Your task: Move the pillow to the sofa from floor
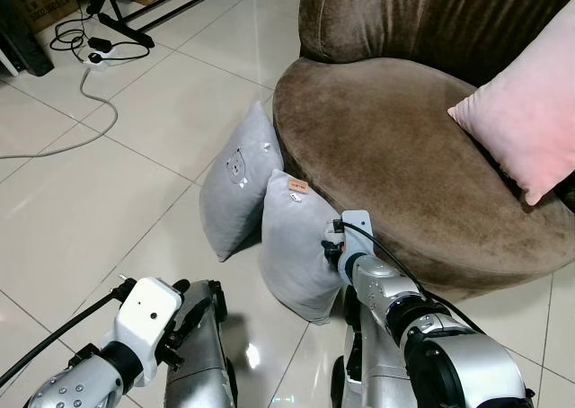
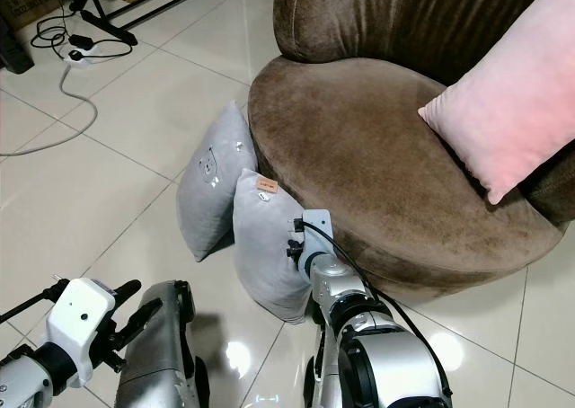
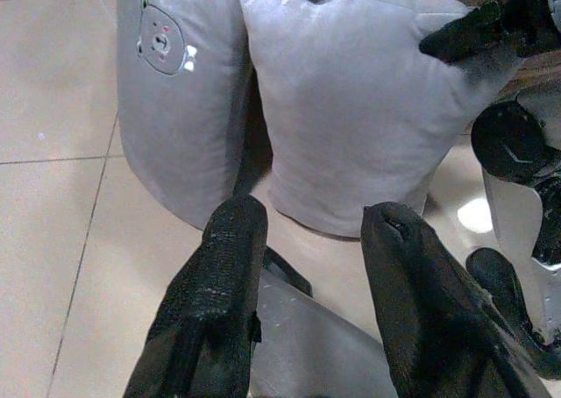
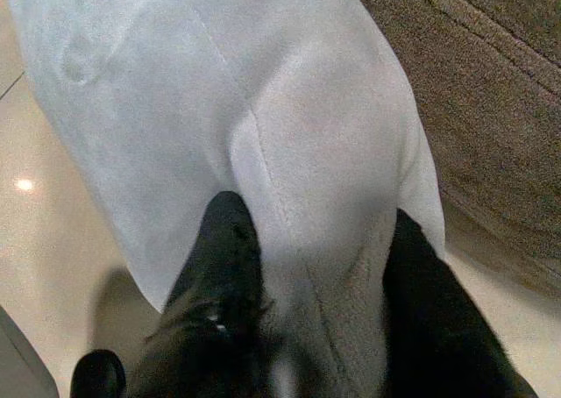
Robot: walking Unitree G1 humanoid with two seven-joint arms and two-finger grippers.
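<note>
Pillows, two of them and both grey, stand on edge on the tiled floor [image 1: 108, 210], leaning against the front of the brown sofa [image 1: 395, 147]. The near pillow [image 1: 301, 251] carries a small orange tag at its top corner; the far pillow [image 1: 238, 183] shows a stitched bear patch. They overlap, so part of the far one's side is hidden behind the near one.

The right gripper [image 4: 320, 266] is pressed into the near pillow's sofa-side edge, its fingers [image 4: 223, 258] spread either side of a fold of fabric that bulges between them. From the head views the fingers are partly visible beside the wrist, and the wrist view shows the grasp more closely.

The left gripper [image 3: 307, 258] hangs low over the floor, well short of the pillows, its fingers [image 3: 223, 275] parted and holding nothing.

A pink cushion [image 1: 530, 111] leans on the sofa's seat at the right, cut off by the frame edge. A white cable [image 1: 85, 111] trails across the floor to a power strip at the upper left, beside a black stand that is only partly in frame.
</note>
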